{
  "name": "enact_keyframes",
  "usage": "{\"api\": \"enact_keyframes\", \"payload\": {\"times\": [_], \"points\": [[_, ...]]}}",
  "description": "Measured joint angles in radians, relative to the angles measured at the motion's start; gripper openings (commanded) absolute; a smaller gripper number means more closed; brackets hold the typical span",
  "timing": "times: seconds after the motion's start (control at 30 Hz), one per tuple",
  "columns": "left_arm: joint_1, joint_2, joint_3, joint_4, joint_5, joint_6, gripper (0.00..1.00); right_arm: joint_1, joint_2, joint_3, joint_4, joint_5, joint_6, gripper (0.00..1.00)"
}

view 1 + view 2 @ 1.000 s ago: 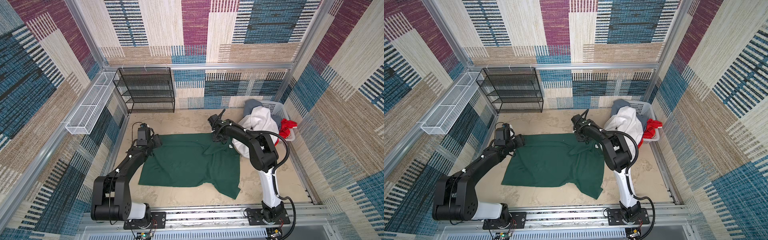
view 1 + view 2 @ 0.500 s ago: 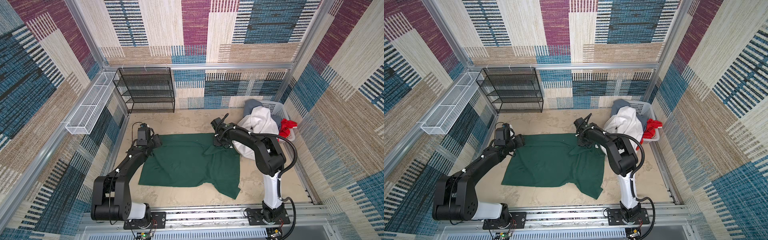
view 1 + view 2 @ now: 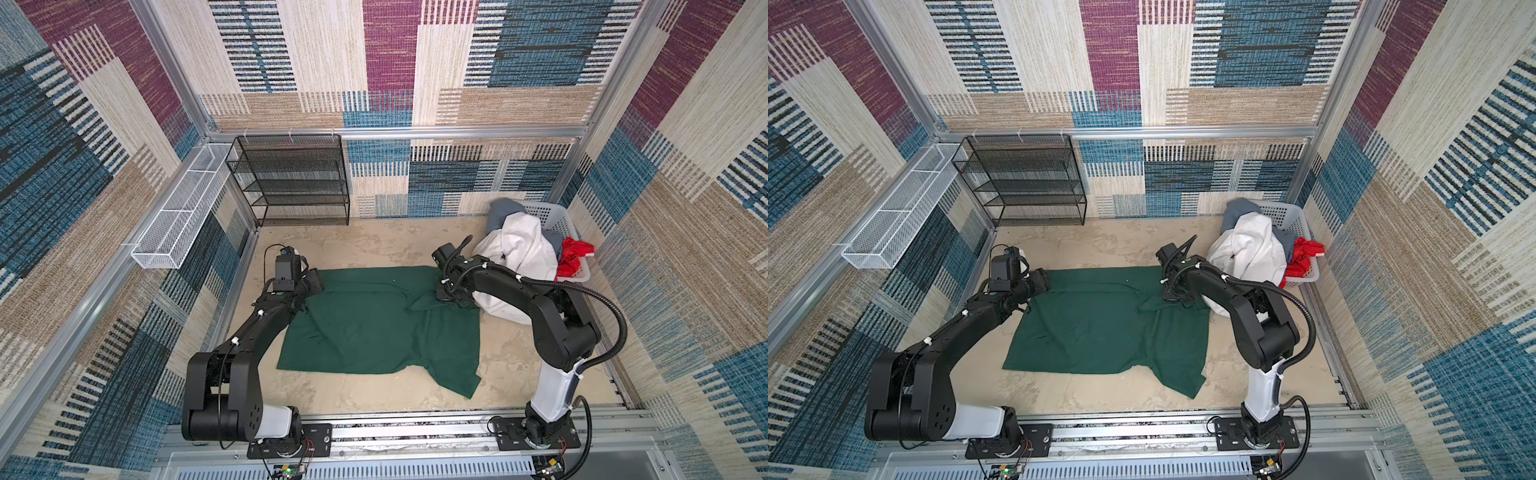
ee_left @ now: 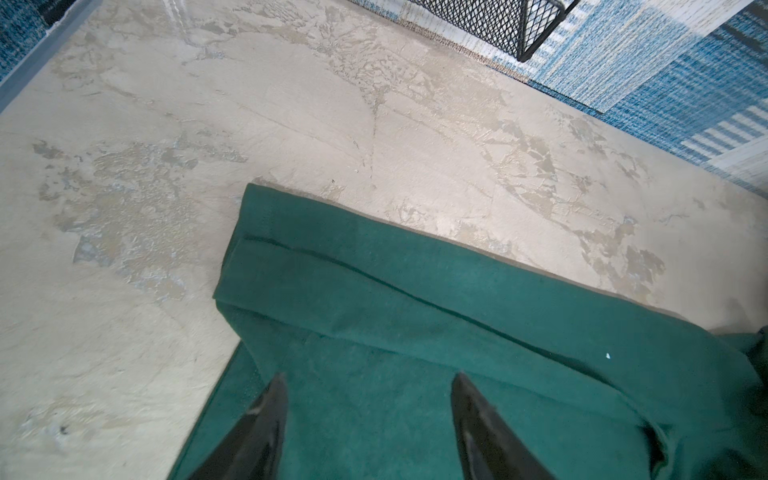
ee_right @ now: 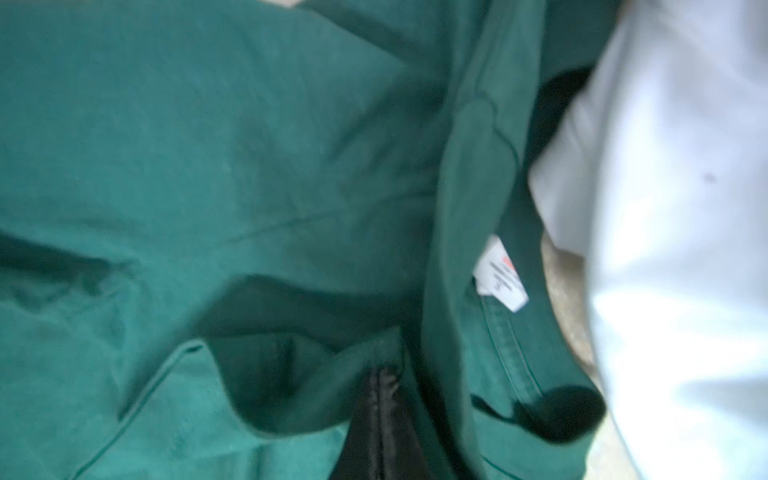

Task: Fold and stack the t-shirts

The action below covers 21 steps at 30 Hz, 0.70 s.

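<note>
Two end effectors work at the upper edge of one dark green t-shirt (image 3: 382, 328), which lies spread with some wrinkles on the counter (image 3: 374, 243), in the lower middle of both top views. The right end effector (image 3: 444, 296) is closed completely. In the right wrist view its fingers (image 5: 379, 411) seem to pinch a fold of the green cloth near the collar and its white label (image 5: 500, 274), and creases run out from that place. The left end effector (image 4: 368, 380) is partly open, its fingers clearly apart above the upper left corner of the shirt, and it holds nothing. At the right of the frame the white t-shirt (image 3: 519, 253) hangs out of the basket (image 3: 555, 216), just beside the green collar. The red t-shirt (image 3: 575, 259) and the grey t-shirt (image 3: 500, 208) are in the basket too.

I judge that the step in hand is flattening, before the first fold. The next move asks the left end effector to go down and close on its corner, so both can pull the cloth flat without dragging the white one.
</note>
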<state>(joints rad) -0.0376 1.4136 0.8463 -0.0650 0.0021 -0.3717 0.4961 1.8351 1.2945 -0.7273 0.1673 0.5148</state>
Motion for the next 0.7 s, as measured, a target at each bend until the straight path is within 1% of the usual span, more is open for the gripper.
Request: {"api": "enact_keyframes", "payload": {"times": [0.27,0.43,0.47,0.5,0.53,0.57,0.6,0.67,0.7], "points": [[0.0,0.0,0.001,-0.005,-0.014,0.0,0.64,0.006,-0.132,-0.147,0.019,-0.004,0.068,0.0],[0.0,-0.001,0.001,-0.007,-0.026,0.0,0.64,0.024,-0.183,-0.251,0.068,-0.056,0.105,0.0],[0.0,-0.002,0.001,-0.008,-0.028,0.0,0.64,0.026,-0.197,-0.278,0.089,-0.082,0.113,0.0],[0.0,-0.002,0.002,-0.01,-0.03,0.0,0.64,0.026,-0.209,-0.301,0.102,-0.1,0.118,0.06],[0.0,-0.003,0.003,-0.013,-0.032,0.0,0.65,0.026,-0.224,-0.32,0.111,-0.111,0.126,0.18],[0.0,-0.006,0.003,-0.016,-0.039,0.0,0.66,0.027,-0.244,-0.34,0.124,-0.123,0.139,0.36],[0.0,-0.008,0.003,-0.018,-0.05,-0.001,0.67,0.028,-0.262,-0.354,0.134,-0.132,0.148,0.5],[0.0,-0.019,0.003,-0.023,-0.055,-0.003,0.71,0.028,-0.3,-0.379,0.15,-0.14,0.158,0.69],[0.0,-0.027,0.002,-0.026,-0.06,-0.005,0.72,0.028,-0.318,-0.388,0.155,-0.141,0.164,0.75]]}}
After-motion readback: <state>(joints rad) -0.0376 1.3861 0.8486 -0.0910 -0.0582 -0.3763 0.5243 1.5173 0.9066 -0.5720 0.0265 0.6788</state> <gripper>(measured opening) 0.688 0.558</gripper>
